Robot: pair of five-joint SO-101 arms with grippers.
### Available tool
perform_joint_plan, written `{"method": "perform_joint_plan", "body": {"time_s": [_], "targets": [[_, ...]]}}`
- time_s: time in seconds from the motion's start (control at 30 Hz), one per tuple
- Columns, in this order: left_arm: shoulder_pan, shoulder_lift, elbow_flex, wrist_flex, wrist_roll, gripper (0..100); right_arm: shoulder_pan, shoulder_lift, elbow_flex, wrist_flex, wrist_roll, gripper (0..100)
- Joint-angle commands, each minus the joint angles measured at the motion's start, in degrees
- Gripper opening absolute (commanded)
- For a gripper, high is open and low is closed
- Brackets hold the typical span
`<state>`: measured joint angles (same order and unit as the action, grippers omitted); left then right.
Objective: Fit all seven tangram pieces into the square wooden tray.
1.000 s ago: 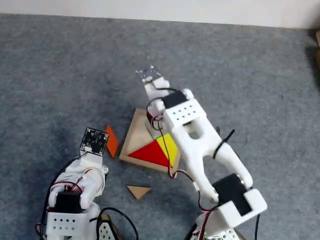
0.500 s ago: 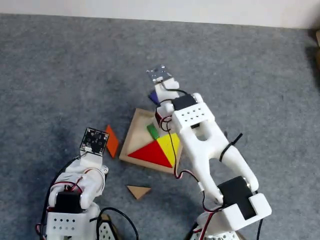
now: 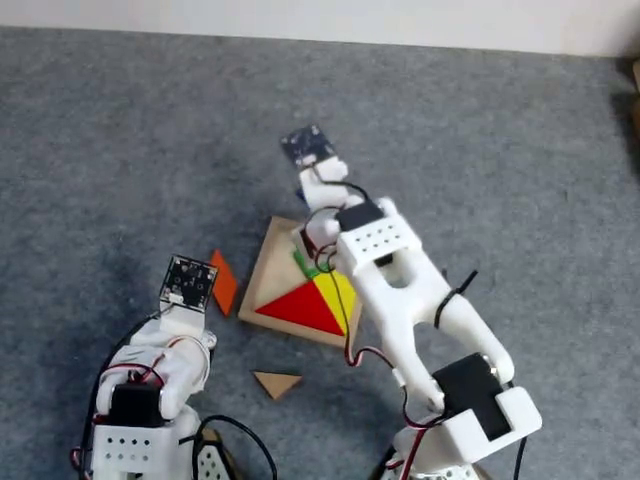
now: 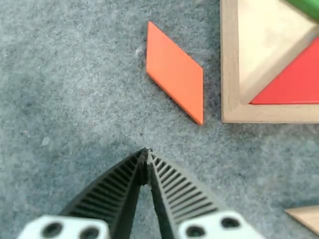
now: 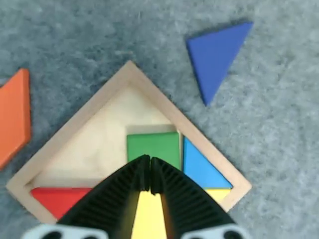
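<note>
The square wooden tray (image 3: 256,270) lies on the grey carpet and holds a red triangle (image 3: 298,308), a yellow triangle (image 3: 337,292) and a green square (image 3: 303,262). In the right wrist view a light blue triangle (image 5: 202,168) sits beside the green square (image 5: 152,146) in the tray (image 5: 94,97). My right gripper (image 5: 149,167) hangs shut and empty above the green square. A dark blue triangle (image 5: 219,52) lies outside the tray. My left gripper (image 4: 146,155) is shut and empty, just short of the orange parallelogram (image 4: 175,84), which lies beside the tray's edge (image 4: 229,64).
A plain wooden triangle (image 3: 277,382) lies on the carpet in front of the tray, between the two arm bases. The right arm (image 3: 375,240) reaches over the tray's right side. Open carpet spreads to the left, the right and the far side.
The right arm swung to the right, then partly back, uncovering the green square in the tray. The left arm has not moved.
</note>
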<state>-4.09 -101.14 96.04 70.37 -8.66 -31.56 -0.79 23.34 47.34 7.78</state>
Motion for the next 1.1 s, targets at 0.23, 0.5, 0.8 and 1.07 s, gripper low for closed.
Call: {"method": "perform_joint_plan", "body": {"time_s": [0.23, 0.5, 0.8, 1.07], "targets": [[-0.75, -3.03, 1.19, 0.35, -0.44, 1, -0.57, -2.95, 4.53, -8.22, -0.44, 0.5], [-0.75, -3.03, 1.19, 0.35, -0.44, 1, 0.31, -3.47, 4.26, -3.03, -0.53, 0.5], [-0.75, -3.03, 1.19, 0.35, -0.44, 1, -6.90, -14.11, -1.01, 17.27, -0.53, 0.5], [-0.75, -3.03, 1.19, 0.35, -0.44, 1, -10.68, -29.23, 10.59, 18.51, -0.18, 0.5]]}}
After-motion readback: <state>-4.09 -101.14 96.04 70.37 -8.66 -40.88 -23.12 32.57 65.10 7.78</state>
